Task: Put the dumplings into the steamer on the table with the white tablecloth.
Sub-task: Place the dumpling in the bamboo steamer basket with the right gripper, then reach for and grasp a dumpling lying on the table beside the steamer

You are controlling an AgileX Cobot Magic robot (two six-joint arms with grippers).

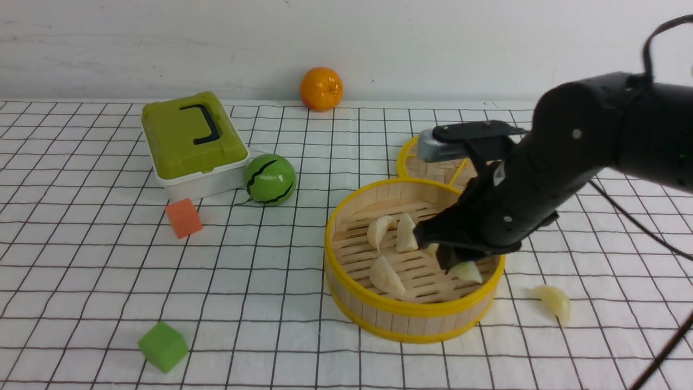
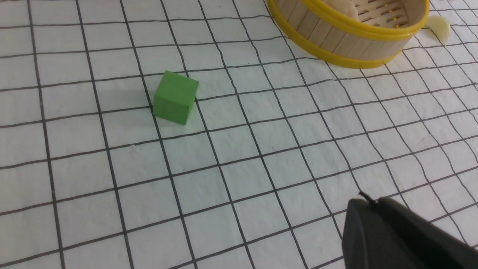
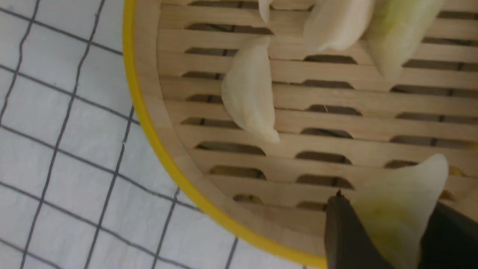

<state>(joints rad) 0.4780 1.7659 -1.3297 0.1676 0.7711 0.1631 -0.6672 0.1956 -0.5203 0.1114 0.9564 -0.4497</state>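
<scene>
1. The right gripper (image 1: 453, 264) is above the steamer (image 1: 379, 317), on its right side, with its jaws clamped on a pale green dumpling (image 1: 468, 271).
2. The right wrist view backs that up. The green dumpling (image 3: 401, 201) is pinched between two dark fingers (image 3: 345, 235), over the slats and close to the yellow rim of the steamer (image 3: 149, 123). Whether it touches the slats cannot be told.
3. Four dumplings (image 1: 406, 234) lie loose in the steamer, two side by side toward the back, one nearer the front and one partly hidden by the gripper.
4. One stray dumpling (image 1: 553, 301) is out on the cloth (image 1: 595, 336), to the right of the steamer, near it but apart.
5. The left gripper (image 2: 368, 203) shows only in its own wrist view. Its jaws are together and hold nothing, and it hangs over the bare cloth.
6. In that same view the green cube (image 2: 174, 98) sits ahead of the left gripper, with the steamer (image 2: 336, 37) and the stray dumpling (image 2: 438, 28) beyond.
7. Elsewhere on the desk (image 1: 81, 271), the lid (image 1: 433, 165) lies flat just behind the steamer.
8. The green box (image 1: 192, 138) stands back left with the green ball (image 1: 269, 179) beside it, and the orange cube (image 1: 183, 218) lies in front of the box.
9. The orange (image 1: 321, 88) sits by the wall.
</scene>
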